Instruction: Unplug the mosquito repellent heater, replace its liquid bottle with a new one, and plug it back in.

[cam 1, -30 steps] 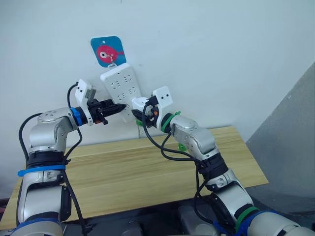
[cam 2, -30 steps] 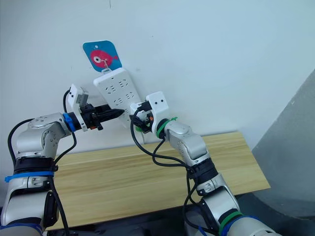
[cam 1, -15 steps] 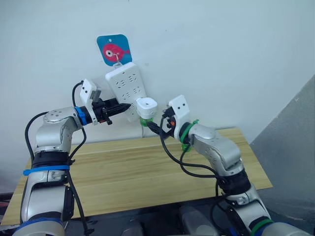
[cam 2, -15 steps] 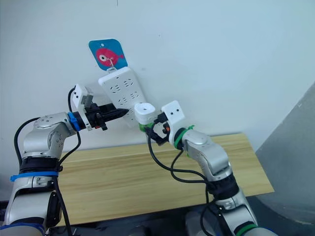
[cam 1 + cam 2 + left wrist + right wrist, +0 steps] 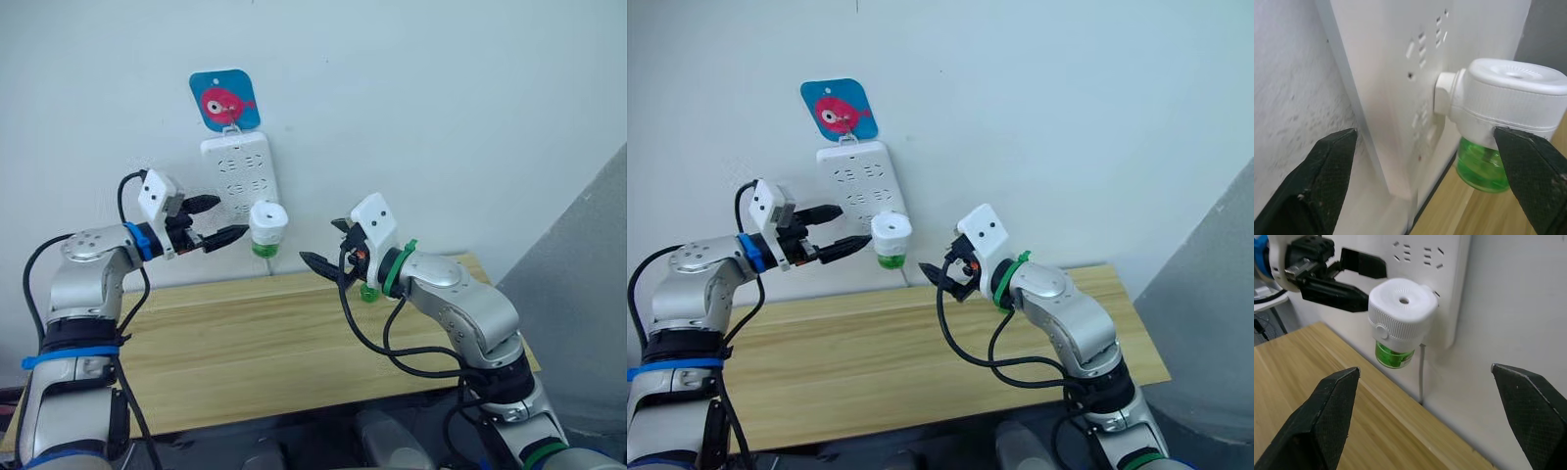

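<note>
Withdrawn right gripper (image 5: 320, 253); white heater (image 5: 266, 220) (green bottle (image 5: 263, 249)) plugged in.

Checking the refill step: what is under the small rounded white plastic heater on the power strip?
A green translucent liquid bottle hangs below the mosquito repellent heater, above the wooden table. Its neck is hidden inside the heater body.

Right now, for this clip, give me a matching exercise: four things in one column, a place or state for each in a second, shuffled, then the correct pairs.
Things:
1. mosquito repellent heater
2. power strip
3. left gripper
4. fish sticker

Places or states:
A. open, beside the strip
B. on the wall above the strip
C. plugged into the strip, green bottle beneath
D. hanging upright on the wall

Pairs: 1-C, 2-D, 3-A, 4-B
</note>
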### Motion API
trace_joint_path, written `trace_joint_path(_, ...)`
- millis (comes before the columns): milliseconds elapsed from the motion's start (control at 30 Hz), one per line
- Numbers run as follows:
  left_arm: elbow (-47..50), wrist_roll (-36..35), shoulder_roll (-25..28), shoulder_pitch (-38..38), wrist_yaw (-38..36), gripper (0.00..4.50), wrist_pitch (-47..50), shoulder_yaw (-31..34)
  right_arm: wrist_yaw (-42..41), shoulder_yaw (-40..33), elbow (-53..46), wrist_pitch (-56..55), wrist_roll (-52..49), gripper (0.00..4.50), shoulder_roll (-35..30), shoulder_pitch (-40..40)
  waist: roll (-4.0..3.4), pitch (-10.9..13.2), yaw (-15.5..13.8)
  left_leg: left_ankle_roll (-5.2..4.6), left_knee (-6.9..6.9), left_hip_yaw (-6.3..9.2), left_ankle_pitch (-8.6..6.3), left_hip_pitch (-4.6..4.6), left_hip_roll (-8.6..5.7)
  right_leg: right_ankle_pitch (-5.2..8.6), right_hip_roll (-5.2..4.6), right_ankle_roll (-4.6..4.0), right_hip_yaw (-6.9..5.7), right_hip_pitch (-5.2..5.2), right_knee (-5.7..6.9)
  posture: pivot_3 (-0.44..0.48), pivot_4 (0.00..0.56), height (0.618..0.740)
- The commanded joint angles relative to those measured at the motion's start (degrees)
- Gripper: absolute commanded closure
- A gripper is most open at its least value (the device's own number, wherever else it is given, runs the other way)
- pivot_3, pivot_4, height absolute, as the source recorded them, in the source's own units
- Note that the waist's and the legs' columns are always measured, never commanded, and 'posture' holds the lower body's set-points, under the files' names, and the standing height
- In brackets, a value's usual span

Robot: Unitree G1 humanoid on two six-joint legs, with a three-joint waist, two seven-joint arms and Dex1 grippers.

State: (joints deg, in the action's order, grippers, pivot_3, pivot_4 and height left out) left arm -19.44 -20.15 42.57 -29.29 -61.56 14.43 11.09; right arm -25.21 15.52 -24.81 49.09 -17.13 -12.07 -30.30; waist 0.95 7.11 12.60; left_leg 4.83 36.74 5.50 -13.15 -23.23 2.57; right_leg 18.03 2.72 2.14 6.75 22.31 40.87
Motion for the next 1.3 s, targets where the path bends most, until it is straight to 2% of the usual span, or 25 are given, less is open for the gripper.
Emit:
trace_joint_path(33,5.4,-1.7,2.2,2.5,1.8,0.01,1.0,3.9,-3.5,0.5,-2.2,-4.6,-1.7,0.0,-0.1,-0.1,0.01,0.0,-0.4,0.0,0.0,0.03,0.0,0.0,0.0,0.0,0.0,0.0,-0.03,0.0,0.0,-0.084,0.055,0.74)
trace_joint_path(133,11.1,-2.7,4.1,7.6,1.9,0.01,2.9,6.2,-6.5,1.5,-1.7,-7.6,-1.7,0.0,-1.0,-0.2,0.01,0.0,-1.0,0.0,0.0,0.04,0.0,0.0,0.01,0.0,0.01,0.0,-0.03,-0.01,0.01,-0.057,0.057,0.74)
trace_joint_path(233,17.8,-5.0,6.4,13.9,2.0,0.0,6.1,9.9,-8.7,1.6,-0.6,-9.4,-2.2,0.56,-1.2,-0.6,0.01,0.0,-1.8,0.0,-0.02,0.01,0.0,0.02,0.02,0.01,0.0,0.0,-0.01,0.0,0.01,-0.014,0.064,0.74)
trace_joint_path(400,32.3,-10.7,7.2,26.7,1.6,0.0,11.7,15.3,-10.3,3.0,2.2,-11.9,-1.3,2.41,-0.6,-1.8,0.02,0.0,-3.8,0.0,-0.06,-0.05,-0.01,0.12,0.05,0.1,-0.01,-0.12,0.0,-0.05,0.0,0.041,0.061,0.74)
trace_joint_path(567,46.2,-16.1,2.7,35.4,6.5,0.0,15.4,16.6,-8.3,5.7,8.9,-16.7,3.2,4.28,1.9,-3.1,0.04,0.0,-6.4,0.0,-0.16,-0.06,0.0,0.29,0.1,0.18,0.01,-0.25,-0.03,-0.11,0.03,0.058,0.056,0.74)
trace_joint_path(600,48.5,-16.4,1.4,36.7,7.6,0.0,15.2,16.3,-7.5,6.0,10.4,-17.6,4.2,4.48,2.6,-3.3,0.06,0.0,-6.8,0.0,-0.17,-0.08,0.0,0.3,0.09,0.18,0.01,-0.25,-0.01,-0.12,0.03,0.06,0.056,0.74)
trace_joint_path(800,55.1,-15.3,-4.2,42.8,11.6,0.0,12.3,13.9,-4.4,5.8,15.3,-20.3,7.8,4.48,5.4,-3.6,0.18,-0.1,-8.1,0.02,-0.22,-0.27,-0.01,0.32,0.07,0.18,0.0,-0.25,0.12,-0.09,-0.02,0.055,0.054,0.74)
trace_joint_path(933,56.0,-13.6,-7.1,44.3,13.8,0.0,9.3,11.5,-2.1,5.2,17.6,-21.0,9.4,4.48,7.0,-3.7,0.19,-0.1,-8.2,0.02,-0.29,-0.4,-0.01,0.36,0.09,0.18,-0.01,-0.26,0.2,-0.07,-0.03,0.05,0.057,0.74)
trace_joint_path(1300,55.8,-12.6,-7.0,42.2,16.4,0.0,8.6,7.1,-1.0,4.1,19.4,-20.9,10.0,4.48,8.2,-3.5,0.2,-0.1,-8.1,0.02,-0.3,-0.46,-0.01,0.39,0.09,0.18,0.0,-0.26,0.23,-0.06,-0.02,0.047,0.057,0.74)
